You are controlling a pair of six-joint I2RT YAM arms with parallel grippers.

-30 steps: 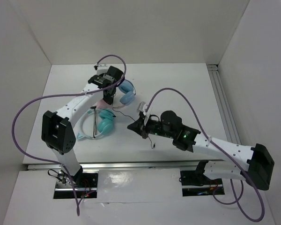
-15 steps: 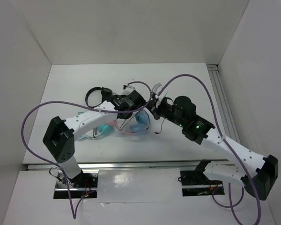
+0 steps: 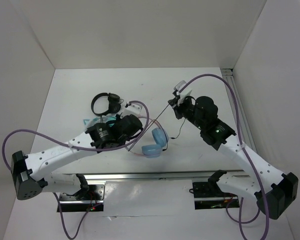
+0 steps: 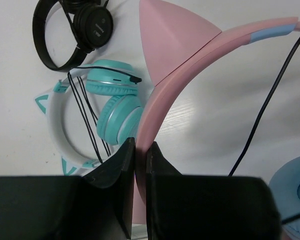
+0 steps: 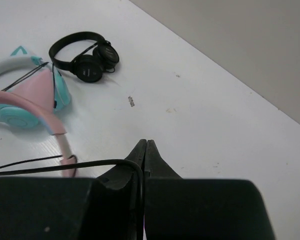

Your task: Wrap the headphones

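Note:
The headphones' pink cat-ear headband (image 4: 175,40) is pinched between the jaws of my left gripper (image 4: 141,150), which is shut on it. Its light blue ear cups (image 3: 155,143) hang just right of that gripper (image 3: 127,119), low over the table's middle. The thin black cable (image 5: 90,164) runs from the headband into my right gripper (image 5: 145,145), which is shut on it. In the top view the right gripper (image 3: 176,103) is raised at the back right, and the cable (image 3: 160,116) stretches from it down to the headband.
A teal-cupped pair with a whitish headband (image 4: 112,105) lies on the table under my left arm. A smaller black pair (image 3: 106,102) lies behind it. White walls close the table's back and sides, and a metal rail (image 3: 235,105) runs along the right.
My left gripper carried the pink headphones from the back left toward the near middle. My right gripper swung from the centre to the back right, drawing the cable out.

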